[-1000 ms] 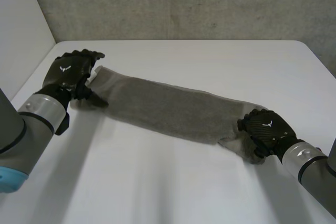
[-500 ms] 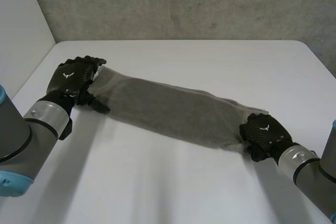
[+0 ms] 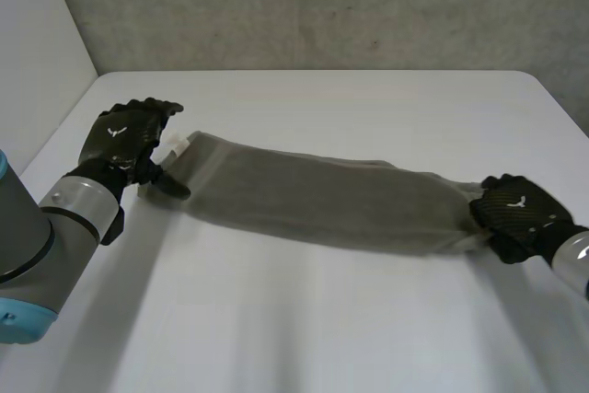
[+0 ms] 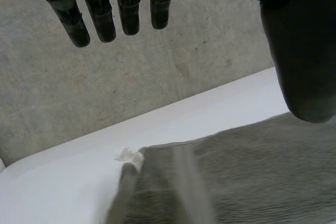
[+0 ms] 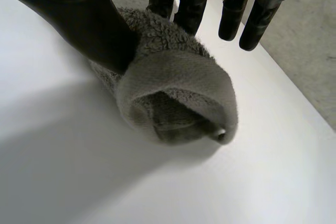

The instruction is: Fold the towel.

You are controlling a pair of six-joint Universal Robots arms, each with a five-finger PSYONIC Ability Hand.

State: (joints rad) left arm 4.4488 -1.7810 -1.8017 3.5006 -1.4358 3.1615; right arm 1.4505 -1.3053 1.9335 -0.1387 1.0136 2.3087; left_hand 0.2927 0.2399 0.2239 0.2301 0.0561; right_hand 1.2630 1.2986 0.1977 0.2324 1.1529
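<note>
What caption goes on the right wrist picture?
Right hand pinching the bunched end of the grey towel, white table beneath.

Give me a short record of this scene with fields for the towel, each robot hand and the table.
towel: grey, stretched in a long strip between the two hands
left robot hand: fingers straight, thumb at the towel's end, near its white label
right robot hand: thumb and fingers pinch the towel's other end, which is bunched
table: white

Right hand [image 3: 517, 215] farther outward; towel [image 3: 322, 200] longer, tauter.
</note>
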